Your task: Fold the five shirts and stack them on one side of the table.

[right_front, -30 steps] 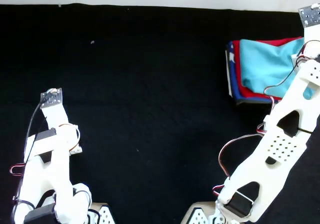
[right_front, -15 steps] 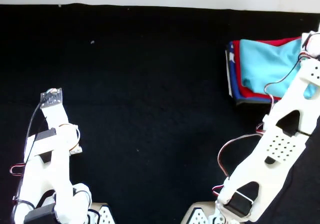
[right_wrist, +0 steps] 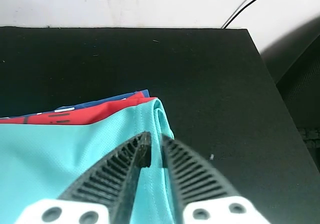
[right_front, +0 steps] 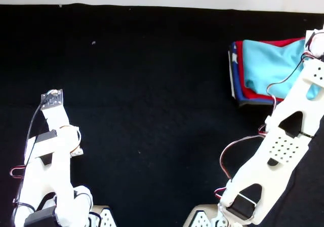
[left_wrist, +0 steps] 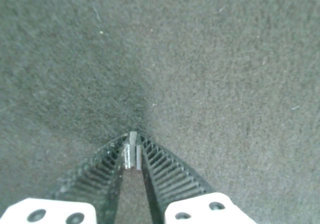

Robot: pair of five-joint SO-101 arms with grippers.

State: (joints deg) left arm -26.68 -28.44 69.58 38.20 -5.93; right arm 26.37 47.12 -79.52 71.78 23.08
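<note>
Presently, I find the folded shirts stacked at the far right side of the black table (right_front: 152, 85), near its back edge. The teal shirt (right_front: 268, 65) lies on top, a red shirt (right_front: 240, 72) shows as a band beneath it, and a dark blue shirt (right_front: 233, 60) forms the outer edge below that; I cannot count further layers from the high view. The right arm (right_front: 286, 141) extends from the near edge up to the stack and crosses its right portion. In the right wrist view, the right gripper (right_wrist: 153, 151) sits over the teal shirt close to its folded edge, fingers a narrow slit apart, with teal fabric visible through the gap and nothing clamped that I can confirm. The red and blue layers show just beyond the teal one there. The left arm (right_front: 48, 156) stands at the near left of the table, well apart from the stack. The left gripper (left_wrist: 132, 141) points down at bare black cloth, its ribbed fingers (left_wrist: 167, 171) brought together at the tips and holding nothing.
</note>
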